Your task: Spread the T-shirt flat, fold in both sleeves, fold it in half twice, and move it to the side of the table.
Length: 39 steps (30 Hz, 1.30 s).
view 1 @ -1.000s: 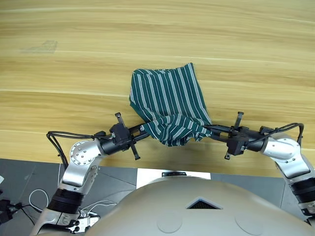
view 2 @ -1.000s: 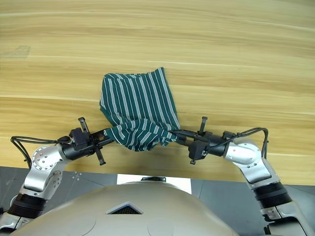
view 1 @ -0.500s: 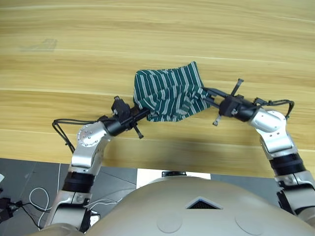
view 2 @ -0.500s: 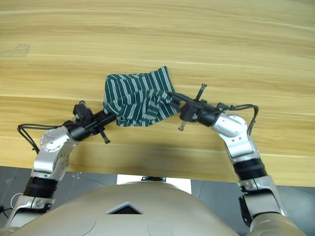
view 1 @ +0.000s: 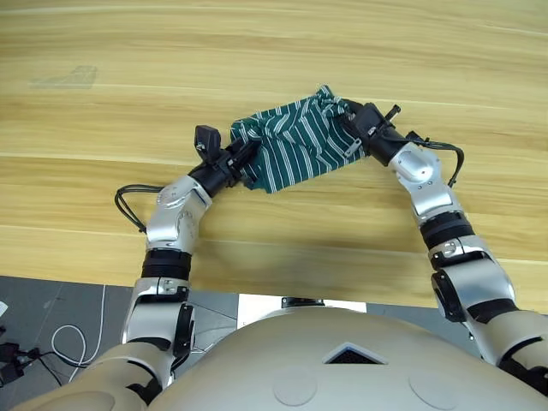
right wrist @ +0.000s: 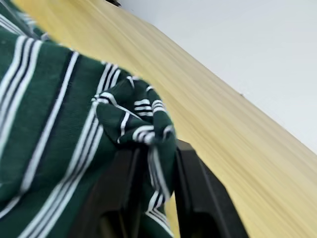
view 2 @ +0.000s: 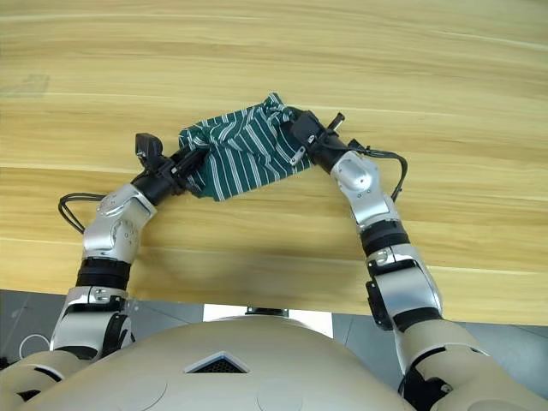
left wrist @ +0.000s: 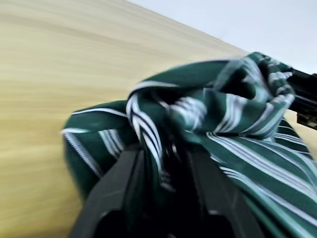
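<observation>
A dark green T-shirt (view 1: 295, 150) with white stripes lies folded into a small bundle on the wooden table (view 1: 274, 51). My left gripper (view 1: 246, 157) is shut on the bundle's left edge; the left wrist view has bunched fabric (left wrist: 163, 129) pinched between the black fingers (left wrist: 116, 198). At the bundle's far right corner my right gripper (view 1: 349, 120) is shut on the cloth, and striped fabric (right wrist: 143, 124) sits between its fingers (right wrist: 195, 183) in the right wrist view. Both arms stretch forward over the table.
The wooden table extends far beyond and to both sides of the shirt. The table's near edge (view 1: 274, 287) runs just in front of me, with grey floor and cables (view 1: 60, 342) below at the left.
Both grippers carried the near edge of the shirt away from me and over its far part, so the shirt is now a shorter, folded bundle. Both arms have stretched forward.
</observation>
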Each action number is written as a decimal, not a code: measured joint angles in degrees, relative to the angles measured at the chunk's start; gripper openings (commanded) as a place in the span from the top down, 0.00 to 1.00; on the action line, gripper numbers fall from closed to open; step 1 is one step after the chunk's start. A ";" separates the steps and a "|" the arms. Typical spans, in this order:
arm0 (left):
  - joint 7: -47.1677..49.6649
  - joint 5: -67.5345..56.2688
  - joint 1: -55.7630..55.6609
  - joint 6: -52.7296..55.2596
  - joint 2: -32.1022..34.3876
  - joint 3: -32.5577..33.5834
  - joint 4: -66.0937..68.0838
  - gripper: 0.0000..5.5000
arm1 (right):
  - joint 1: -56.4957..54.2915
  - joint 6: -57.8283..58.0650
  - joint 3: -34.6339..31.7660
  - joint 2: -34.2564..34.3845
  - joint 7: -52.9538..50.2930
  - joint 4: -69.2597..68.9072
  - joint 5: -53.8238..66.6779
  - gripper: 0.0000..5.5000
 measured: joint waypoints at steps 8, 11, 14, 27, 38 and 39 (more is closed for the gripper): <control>1.20 -0.16 -3.06 1.45 -2.99 4.93 4.29 0.49 | -6.19 -1.21 -2.22 5.73 -8.80 13.15 -0.67 0.48; 0.62 -1.15 0.86 1.72 -4.23 5.47 0.44 0.42 | -8.77 -1.03 -3.09 7.76 -13.91 17.04 -0.89 0.42; 0.07 -3.50 6.65 3.43 -4.52 7.15 -6.15 0.35 | -11.26 0.32 -6.35 7.96 -18.91 20.04 -0.11 0.42; 6.21 -11.79 13.75 5.39 -3.34 23.25 -13.67 0.03 | 6.40 4.52 -10.23 4.57 -13.71 -12.35 6.17 0.42; 1.70 -2.11 9.71 -12.70 -14.03 12.07 -7.70 0.02 | 2.93 10.78 2.75 9.94 -8.33 -3.97 -1.97 0.42; 1.58 -2.02 8.70 -13.71 -14.64 11.61 -7.59 0.02 | 0.19 10.44 2.22 10.84 -9.04 -0.16 -2.02 0.42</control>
